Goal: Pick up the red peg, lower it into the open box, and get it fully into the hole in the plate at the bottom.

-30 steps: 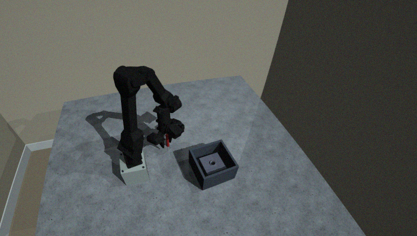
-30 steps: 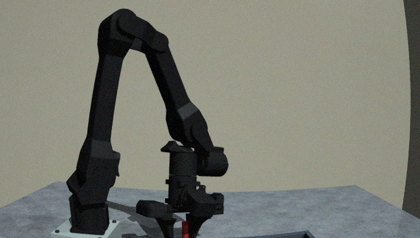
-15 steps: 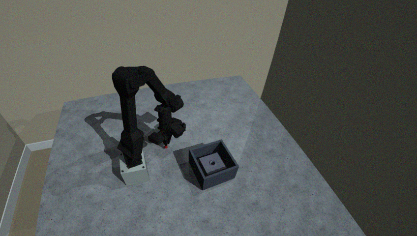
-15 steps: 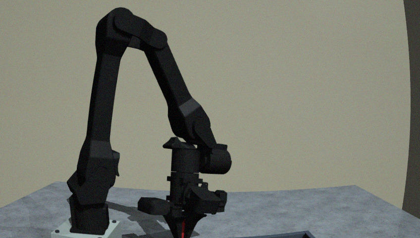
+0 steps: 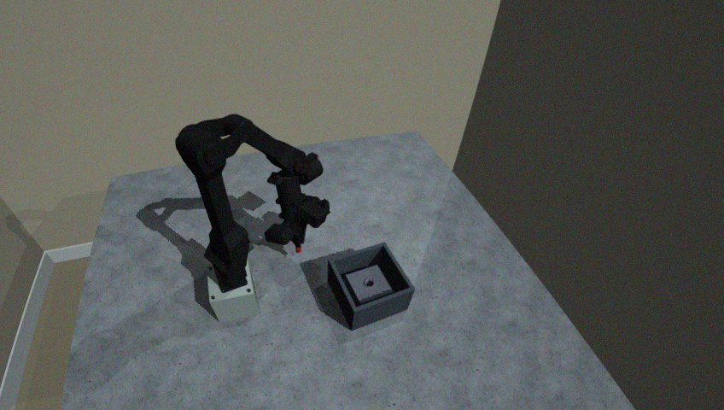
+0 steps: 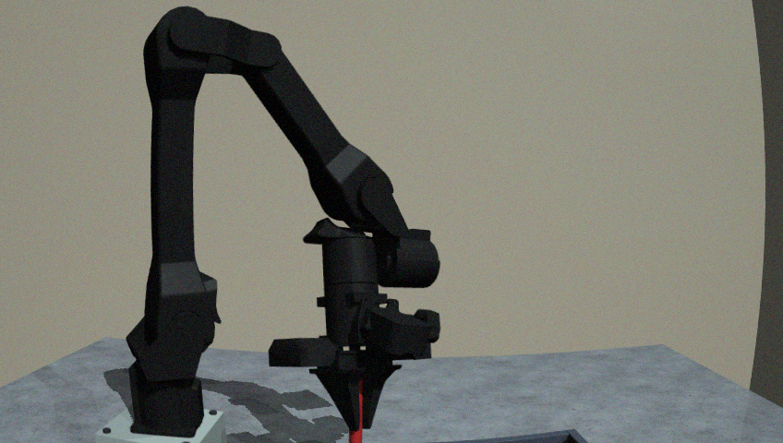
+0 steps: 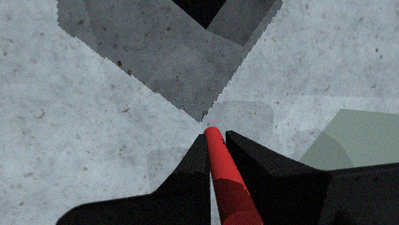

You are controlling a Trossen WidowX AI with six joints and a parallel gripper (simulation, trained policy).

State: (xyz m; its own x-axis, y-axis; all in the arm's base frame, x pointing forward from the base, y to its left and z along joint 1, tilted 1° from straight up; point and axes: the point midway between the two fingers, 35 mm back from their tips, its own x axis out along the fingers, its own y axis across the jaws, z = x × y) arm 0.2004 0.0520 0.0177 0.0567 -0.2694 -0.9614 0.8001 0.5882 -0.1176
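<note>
Parallel-jaw gripper (image 5: 298, 245) (image 6: 359, 427) (image 7: 215, 138): jaws clenched on the red peg (image 5: 298, 249) (image 6: 356, 436) (image 7: 227, 173).
Peg position: held outside the open box (image 5: 382, 303) (image 6: 571, 435) (image 7: 204, 14); in the top view, the box is seen at four o'clock from it.
Peg visibility: only a red tip is shown from the top; a long shaft between the fingers is shown by the wrist view.
Bottom plate (image 5: 358, 292): its round hole (image 5: 369, 282) is seen only in the top view, unfilled.
</note>
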